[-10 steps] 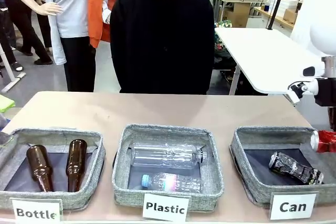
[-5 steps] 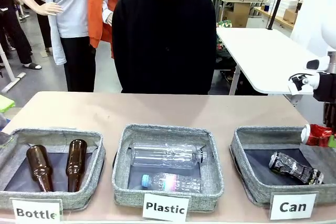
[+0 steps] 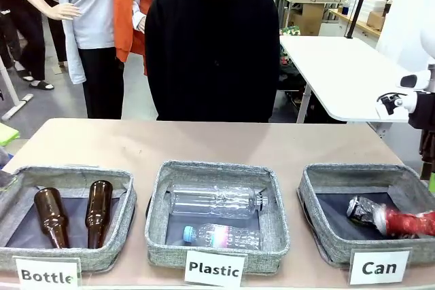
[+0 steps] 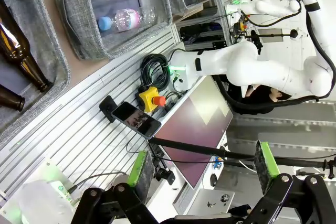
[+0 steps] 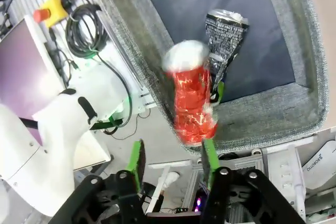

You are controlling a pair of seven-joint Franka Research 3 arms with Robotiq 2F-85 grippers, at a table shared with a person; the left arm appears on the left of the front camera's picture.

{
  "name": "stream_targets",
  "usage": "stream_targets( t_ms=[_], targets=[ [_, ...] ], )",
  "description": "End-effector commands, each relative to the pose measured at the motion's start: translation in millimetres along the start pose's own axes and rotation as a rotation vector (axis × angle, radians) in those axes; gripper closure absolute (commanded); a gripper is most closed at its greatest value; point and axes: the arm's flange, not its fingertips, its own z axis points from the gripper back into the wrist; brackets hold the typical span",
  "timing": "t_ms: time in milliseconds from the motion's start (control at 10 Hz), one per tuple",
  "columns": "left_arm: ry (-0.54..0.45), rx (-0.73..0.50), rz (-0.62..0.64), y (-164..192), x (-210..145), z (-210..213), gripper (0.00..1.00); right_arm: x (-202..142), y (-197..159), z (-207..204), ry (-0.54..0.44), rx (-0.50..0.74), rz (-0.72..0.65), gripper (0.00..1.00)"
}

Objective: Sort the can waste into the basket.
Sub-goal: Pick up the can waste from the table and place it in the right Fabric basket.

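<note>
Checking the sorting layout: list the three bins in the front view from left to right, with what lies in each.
Bottle bin with two brown glass bottles → Plastic bin with two clear plastic bottles → Can basket with the black-and-silver can, and the red can dropping into it.

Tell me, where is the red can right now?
In the front view, the red can is dropping into the Can basket at the table's right end.
</note>
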Motion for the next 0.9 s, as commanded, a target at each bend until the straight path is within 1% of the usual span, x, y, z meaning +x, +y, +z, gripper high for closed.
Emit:
stream_targets(
  t_ms=[0, 100, 200, 300, 400, 500, 600, 700, 800],
  targets=[
    [0.006, -0.008, 0.017, 0, -4, 1, 0.00, 0, -4, 8, -0.038, 0.008, -0.001, 0.00],
    [0.006, -0.008, 0.017, 0, -4, 1, 0.00, 0, -5, 9, -0.048, 0.016, 0.003, 0.00],
    [0.006, -0.008, 0.017, 0, -4, 1, 0.00, 0, -5, 12, -0.082, 0.048, -0.010, 0.00],
    [0.006, -0.008, 0.017, 0, -4, 1, 0.00, 1, -5, 16, -0.141, 0.102, -0.042, 0.00],
    [0.006, -0.008, 0.017, 0, -4, 1, 0.00, 13, 2, 3, -0.244, 0.196, -0.098, 0.00],
    [0.006, -0.008, 0.017, 0, -4, 1, 0.00, 18, 4, 6, -0.362, 0.315, -0.189, 0.00],
    [0.006, -0.008, 0.017, 0, -4, 1, 0.00, 20, -1, 14, -0.693, 0.563, -0.509, 0.00],
    [0.006, -0.008, 0.017, 0, -4, 1, 0.00, 29, 2, 10, -0.846, 0.667, -0.635, 0.00],
    [0.006, -0.008, 0.017, 0, -4, 1, 0.00, 29, 5, 15, -1.024, 0.731, -0.691, 0.00]
  ],
)
